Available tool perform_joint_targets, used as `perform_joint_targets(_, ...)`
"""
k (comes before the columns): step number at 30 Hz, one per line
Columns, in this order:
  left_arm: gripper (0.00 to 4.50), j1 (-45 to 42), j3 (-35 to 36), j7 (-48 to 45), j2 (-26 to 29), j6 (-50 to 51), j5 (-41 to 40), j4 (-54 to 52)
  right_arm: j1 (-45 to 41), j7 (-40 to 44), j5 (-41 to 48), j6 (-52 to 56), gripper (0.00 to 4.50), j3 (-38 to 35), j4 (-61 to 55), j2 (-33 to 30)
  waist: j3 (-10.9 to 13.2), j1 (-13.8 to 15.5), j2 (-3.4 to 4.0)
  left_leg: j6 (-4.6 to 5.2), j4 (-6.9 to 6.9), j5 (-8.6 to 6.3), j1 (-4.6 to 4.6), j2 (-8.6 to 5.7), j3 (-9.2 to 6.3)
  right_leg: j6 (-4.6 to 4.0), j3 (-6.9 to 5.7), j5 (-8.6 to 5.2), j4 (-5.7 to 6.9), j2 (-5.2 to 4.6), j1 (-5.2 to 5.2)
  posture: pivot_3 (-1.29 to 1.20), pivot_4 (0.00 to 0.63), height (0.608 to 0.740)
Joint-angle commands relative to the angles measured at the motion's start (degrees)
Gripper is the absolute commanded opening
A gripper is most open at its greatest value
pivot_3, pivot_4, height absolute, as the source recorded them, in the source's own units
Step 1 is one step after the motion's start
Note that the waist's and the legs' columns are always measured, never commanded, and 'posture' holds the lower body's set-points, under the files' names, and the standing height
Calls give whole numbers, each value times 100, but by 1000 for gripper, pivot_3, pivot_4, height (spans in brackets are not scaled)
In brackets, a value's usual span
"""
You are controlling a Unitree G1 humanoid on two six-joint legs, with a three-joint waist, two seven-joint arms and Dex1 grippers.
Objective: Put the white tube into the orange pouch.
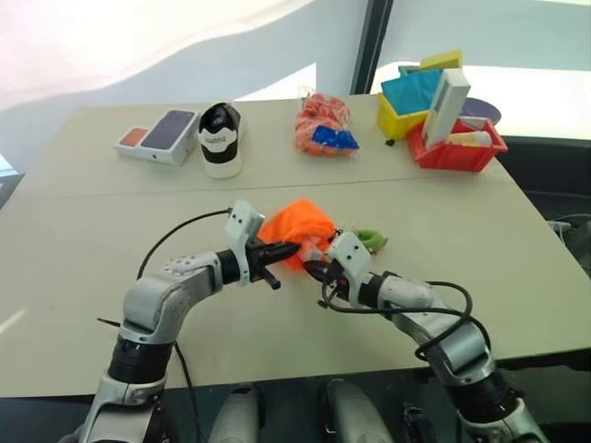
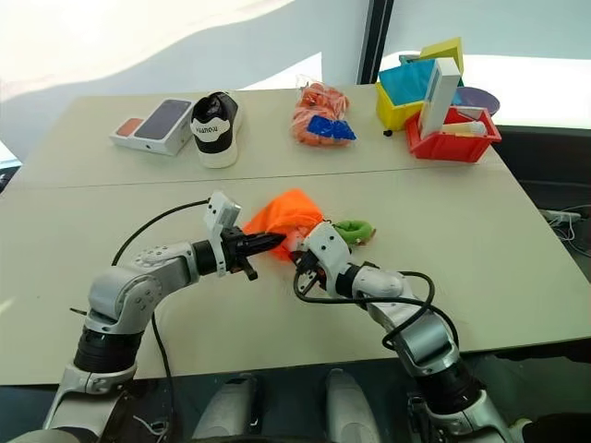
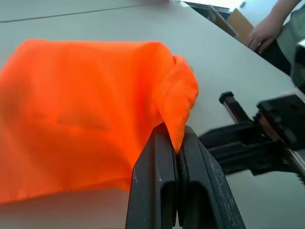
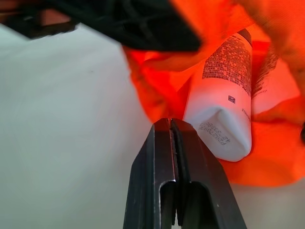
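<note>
The orange pouch (image 1: 297, 224) lies bunched at the middle of the table, with its green ring (image 1: 369, 240) beside it. My left gripper (image 3: 172, 136) is shut on the pouch's edge, and fabric is pinched between its fingers. The white tube (image 4: 224, 100) rests in the pouch's open mouth, its crimped end sticking out and orange fabric around it. My right gripper (image 4: 170, 125) is shut with nothing between its fingers, its tips just beside the tube's end at the pouch's rim. Both grippers meet at the pouch's near side, left gripper (image 1: 286, 249) and right gripper (image 1: 314, 268).
At the back of the table stand a phone box (image 1: 159, 136), a black-and-white shoe (image 1: 220, 138), an orange mesh bag (image 1: 323, 125), a yellow bin (image 1: 402, 111) and a red bin (image 1: 457, 148). A person's hand (image 3: 264, 31) is beyond the table's right edge.
</note>
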Motion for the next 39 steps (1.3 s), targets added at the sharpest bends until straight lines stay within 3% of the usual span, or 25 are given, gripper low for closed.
perform_joint_targets(1, 0, 63, -41, -138, 124, -19, -133, -324, -170, -202, -322, -432, 51, 88, 270, 195, 0, 4, 0, 0, 0, 0, 0, 0, 0, 0, 0, 0, 0, 0, 0, 0, 150, 740)
perform_joint_targets(10, 0, 230, -182, -261, 449, -218, 13, -303, -242, -268, -628, -690, 51, 66, 343, 395, 0, 5, 0, 0, 1, 0, 0, 0, 1, -4, 0, -2, 0, -1, 0, 0, 150, 740)
perform_joint_targets(16, 0, 377, -125, -471, 920, -533, 234, -167, 439, 1158, 362, -440, 51, -675, -847, -892, 1, 26, 1, 0, -2, 0, -3, -2, 2, -2, 0, -5, -7, -6, 1, 0, 150, 740)
perform_joint_targets(23, 0, 553, 61, -800, 1354, -784, 262, 1, 639, 1625, 587, -385, 3280, -1209, -1076, -1775, 1, -10, 1, 1, -2, -1, 3, 3, 3, -8, 1, -16, -5, 1, 1, 0, 150, 740)
perform_joint_targets(34, 0, 547, -230, -869, 1231, -1019, 422, -15, -9, 1181, -799, -1666, 3280, -491, 707, -1594, 1, 18, -1, 0, 1, 0, -2, -1, 10, -22, 5, -7, -10, -6, 1, 0, 150, 740)
perform_joint_targets(37, 824, 571, -135, -920, 1116, -951, 218, -77, -96, 1202, -1003, -1906, 3320, -386, 1064, -1552, 1, 19, -1, 0, -1, 0, -2, -1, 8, -18, 4, -6, -9, -5, 0, 0, 150, 740)
perform_joint_targets(39, 1795, 584, -16, -996, 1089, -873, 23, -133, -125, 1221, -1084, -1970, 3320, -369, 1182, -1545, 1, 19, -1, 0, 1, 0, -2, -1, 8, -17, 4, -6, -8, -4, 1, 0, 150, 740)
